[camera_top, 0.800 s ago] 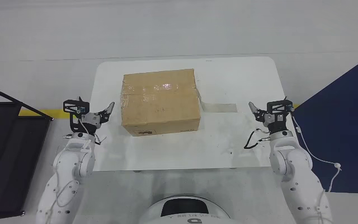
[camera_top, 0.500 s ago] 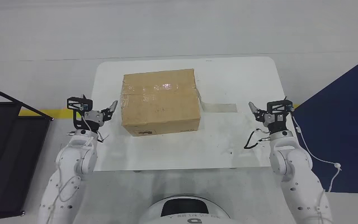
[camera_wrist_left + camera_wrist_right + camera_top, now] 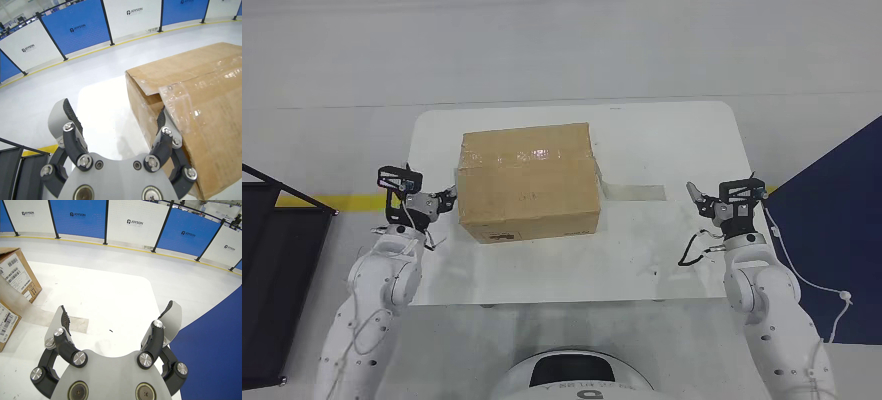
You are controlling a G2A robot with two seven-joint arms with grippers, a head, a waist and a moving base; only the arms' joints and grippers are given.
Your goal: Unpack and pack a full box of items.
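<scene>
A taped cardboard box (image 3: 530,182) sits mid-table (image 3: 672,250). The left gripper (image 3: 113,111), jaws wide, meets its end, one fingertip (image 3: 161,118) partly hidden behind a taped cardboard flap (image 3: 181,106). The right gripper (image 3: 117,309) hangs equally wide near the table's right edge.

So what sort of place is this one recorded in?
Most likely a factory or lab test hall, not a home: blue and white partition panels on black posts ring a pale smooth floor marked with a yellow line, and a taped cardboard box sits on a white table.

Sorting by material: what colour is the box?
Plain brown cardboard box, clearest in the top view.
</scene>
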